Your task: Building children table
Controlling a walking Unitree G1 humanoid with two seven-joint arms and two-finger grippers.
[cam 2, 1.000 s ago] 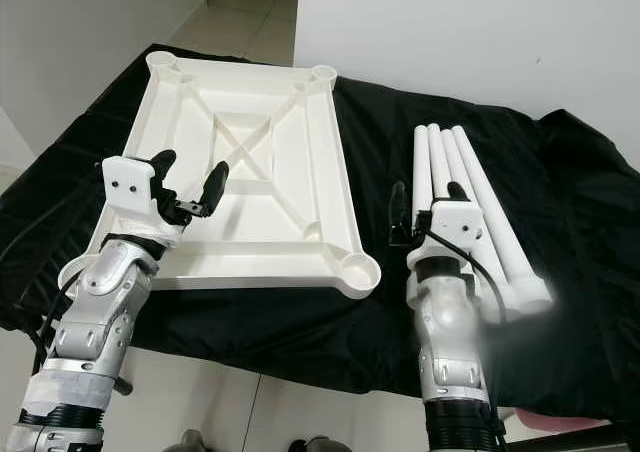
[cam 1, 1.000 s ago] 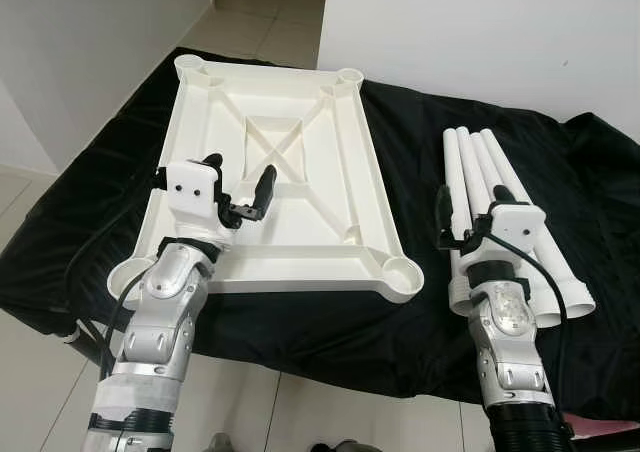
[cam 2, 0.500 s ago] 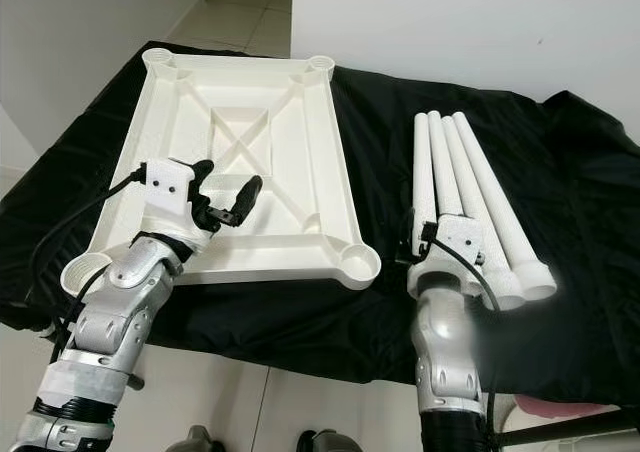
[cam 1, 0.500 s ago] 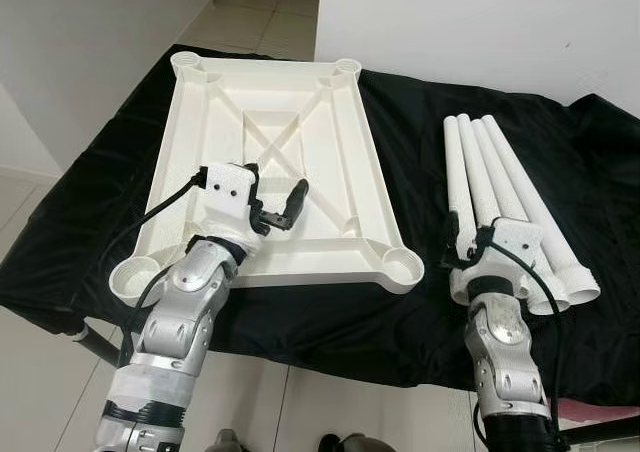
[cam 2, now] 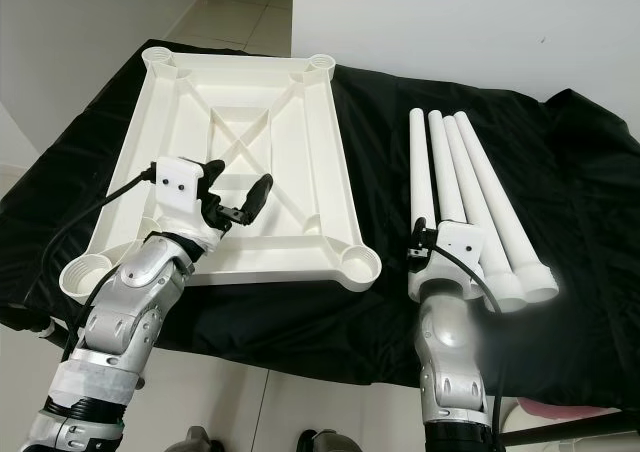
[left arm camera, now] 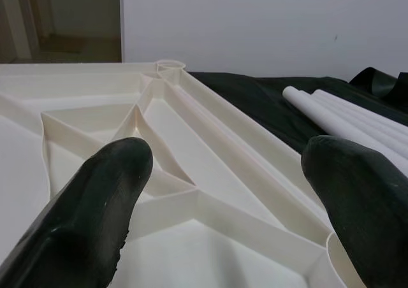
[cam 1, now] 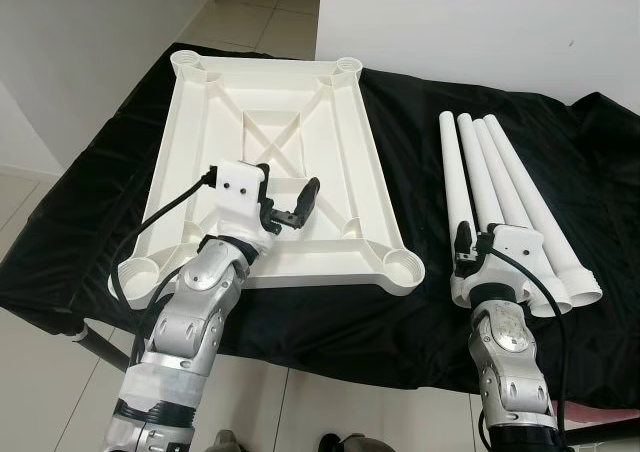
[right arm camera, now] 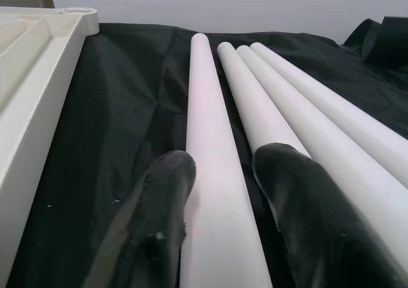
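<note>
The white plastic tabletop (cam 1: 372, 152) lies upside down on a black cloth, with round leg sockets at its corners, the near right socket (cam 1: 403, 266) toward me. My left gripper (cam 1: 288, 182) hovers open over the tabletop's near ribs, its fingers (left arm camera: 95, 199) wide apart and holding nothing. To the right, several white table legs (cam 1: 500, 182) lie side by side. My right gripper (right arm camera: 223, 167) sits at the near end of the leftmost leg (cam 1: 452, 172), one black finger on each side of it.
The black cloth (cam 1: 420, 132) covers the whole low table, and its front edge drops off just before my arms. A white wall (cam 1: 480, 22) stands behind. Tiled floor (cam 1: 250, 2) shows at the far left.
My left gripper moved right and forward over the tabletop. My right gripper drew back toward the near ends of the legs and settled around the leftmost one. The camera shifted slightly.
</note>
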